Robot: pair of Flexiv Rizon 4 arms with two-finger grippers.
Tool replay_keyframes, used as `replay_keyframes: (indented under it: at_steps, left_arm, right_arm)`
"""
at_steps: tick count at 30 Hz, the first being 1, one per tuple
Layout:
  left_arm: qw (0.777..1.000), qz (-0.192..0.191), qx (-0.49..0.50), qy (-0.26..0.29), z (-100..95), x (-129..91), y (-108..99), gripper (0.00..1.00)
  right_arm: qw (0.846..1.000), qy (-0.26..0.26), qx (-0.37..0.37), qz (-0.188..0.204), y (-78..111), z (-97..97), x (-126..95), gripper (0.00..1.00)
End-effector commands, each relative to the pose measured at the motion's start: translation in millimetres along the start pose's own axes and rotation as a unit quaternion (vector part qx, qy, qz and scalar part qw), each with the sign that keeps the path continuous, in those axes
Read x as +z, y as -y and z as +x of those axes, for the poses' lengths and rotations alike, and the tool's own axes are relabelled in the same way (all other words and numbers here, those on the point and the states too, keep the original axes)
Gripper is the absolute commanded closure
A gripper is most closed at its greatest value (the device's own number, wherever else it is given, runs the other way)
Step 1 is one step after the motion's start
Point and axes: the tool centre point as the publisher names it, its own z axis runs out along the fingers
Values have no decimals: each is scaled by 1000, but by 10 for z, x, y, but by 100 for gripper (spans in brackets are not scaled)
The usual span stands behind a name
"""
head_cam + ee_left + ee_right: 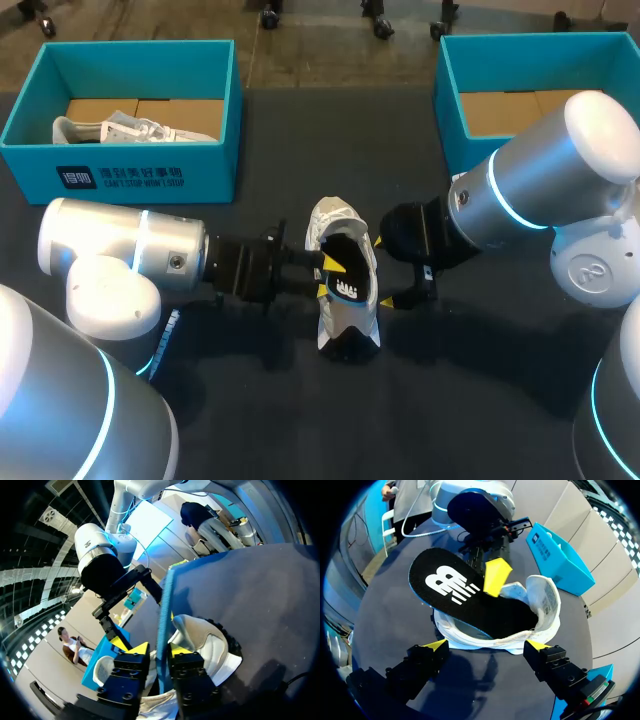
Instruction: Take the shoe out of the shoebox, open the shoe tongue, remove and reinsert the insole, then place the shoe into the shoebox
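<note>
You have the shoe (350, 320) out at table centre, five o'clock of the left shoebox (120, 175), tongue open; your left gripper (328, 277) pinches the half-inserted insole (465, 595), your right gripper (486, 644) gapes empty, so seating and boxing seem left.

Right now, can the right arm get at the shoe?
Likely yes: the right end effector is open with the shoe just ahead, nothing between; the left end effector pinches the insole from the far side.
</note>
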Motion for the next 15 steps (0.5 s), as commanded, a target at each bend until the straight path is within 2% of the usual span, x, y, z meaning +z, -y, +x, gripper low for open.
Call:
replay_keyframes:
  at_steps: [1,9,15]
  left_arm:
    - [1000,0,-1,-6,45,44,8,100]
    - [1000,-4,27,-6,66,192,-110,100]
    - [999,-16,37,-5,60,189,-272,100]
  right_arm:
    - [1000,0,0,-1,3,5,4,0]
    - [1000,0,0,-1,3,5,4,0]
    - [1000,0,0,-1,3,5,4,0]
